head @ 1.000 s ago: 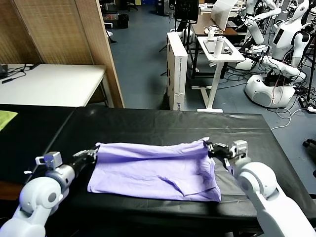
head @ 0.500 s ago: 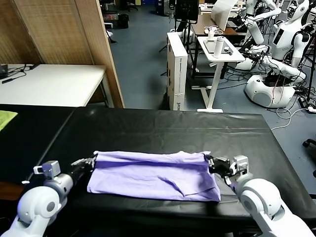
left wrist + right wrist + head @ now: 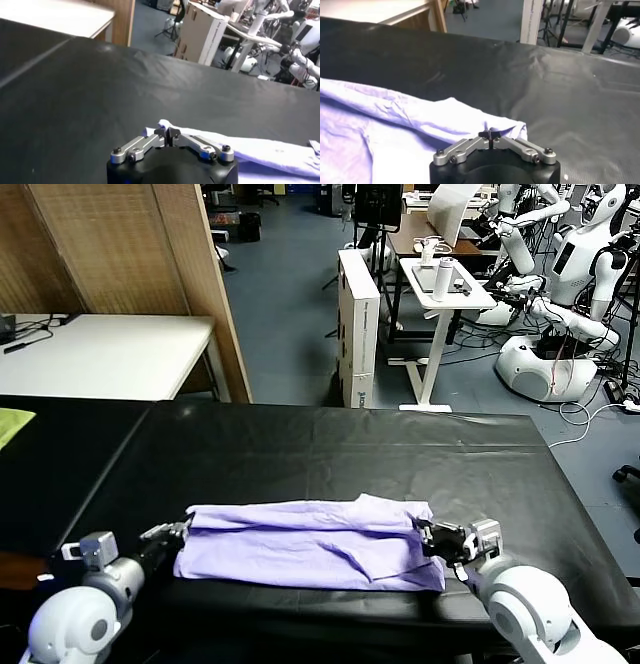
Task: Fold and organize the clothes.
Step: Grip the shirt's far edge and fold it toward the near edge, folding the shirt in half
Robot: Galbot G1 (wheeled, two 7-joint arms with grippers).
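At the lower left of the head view, the left gripper is clamped on a corner of the lavender T-shirt; at lower right, the right gripper pinches the opposite corner. The shirt lies folded in a flat band across the black table, lower centre. A white side table stands upper left.

Thin, soft, wrinkled lavender T-shirt cloth lies on a matt black, faintly textured table cover.
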